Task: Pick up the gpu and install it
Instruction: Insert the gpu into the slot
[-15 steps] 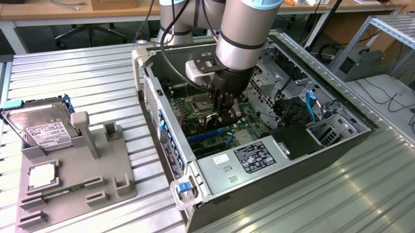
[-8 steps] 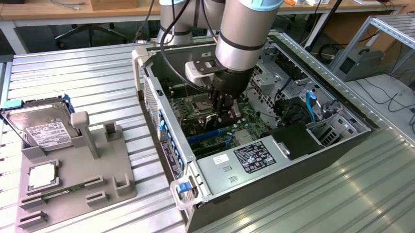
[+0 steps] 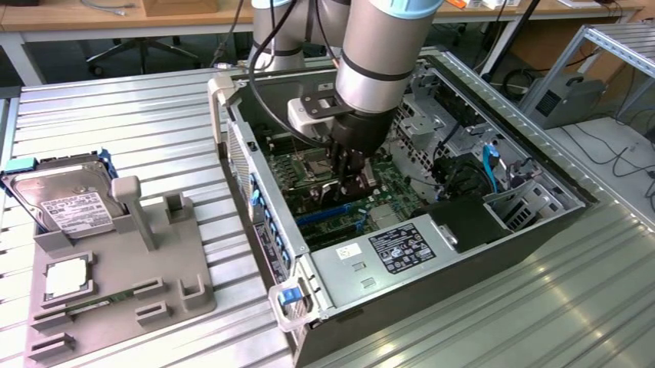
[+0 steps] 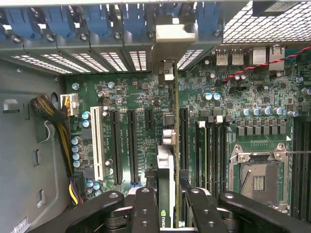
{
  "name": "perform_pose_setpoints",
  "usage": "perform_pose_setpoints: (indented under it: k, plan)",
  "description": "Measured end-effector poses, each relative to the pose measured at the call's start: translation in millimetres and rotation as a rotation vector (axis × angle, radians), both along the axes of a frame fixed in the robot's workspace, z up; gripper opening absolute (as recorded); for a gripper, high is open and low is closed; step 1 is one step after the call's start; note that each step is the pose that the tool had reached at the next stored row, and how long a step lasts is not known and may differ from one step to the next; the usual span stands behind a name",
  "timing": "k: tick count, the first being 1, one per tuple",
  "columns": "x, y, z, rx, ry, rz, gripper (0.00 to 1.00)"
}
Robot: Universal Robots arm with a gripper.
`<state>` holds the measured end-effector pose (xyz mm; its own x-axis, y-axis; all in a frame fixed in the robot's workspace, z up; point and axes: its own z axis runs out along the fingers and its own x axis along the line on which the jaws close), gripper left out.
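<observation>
One thin gpu (image 4: 165,162), edge-on, in hand (image 4: 170,196)

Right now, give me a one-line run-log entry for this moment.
gripper: shut on thin dark gpu card | card: edge-down over green motherboard slots | seated: cannot tell

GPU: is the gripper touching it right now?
Touching. The wrist view shows the gpu edge-on between the fingers of the gripper, both pressed against its sides, above the motherboard.
</observation>
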<state>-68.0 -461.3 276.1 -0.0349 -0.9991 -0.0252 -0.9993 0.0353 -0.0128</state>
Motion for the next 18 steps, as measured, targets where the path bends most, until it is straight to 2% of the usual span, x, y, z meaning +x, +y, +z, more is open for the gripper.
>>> perform_pose_setpoints:
  k: [18]
  plan:
    - [-4.5,0.2,-2.9,0.0,0.0001,0.0,0.27]
